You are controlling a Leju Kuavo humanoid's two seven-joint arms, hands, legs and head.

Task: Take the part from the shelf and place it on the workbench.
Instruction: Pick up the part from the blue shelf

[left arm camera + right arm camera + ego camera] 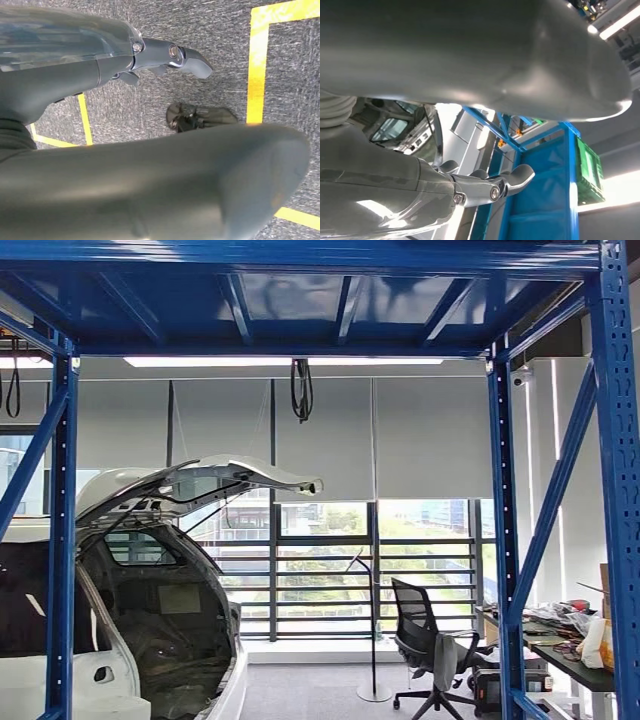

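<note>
The blue steel shelf frame (507,540) stands close in front of me, its beams crossing the top of the head view. My left hand (113,170) hangs over grey carpet with its thumb (234,175) and a dark finger (177,54) stretched apart and nothing between them. In the right wrist view my right hand (403,185) is raised beside the blue shelf (546,200), fingers (508,182) extended and empty. A green crate (590,172) sits on that shelf.
Yellow tape lines (258,65) mark the carpet. Beyond the frame stand a white car with its hatch up (151,620), a black office chair (423,640), a floor stand (373,640) and a cluttered table (566,650) at the right. Windows fill the back wall.
</note>
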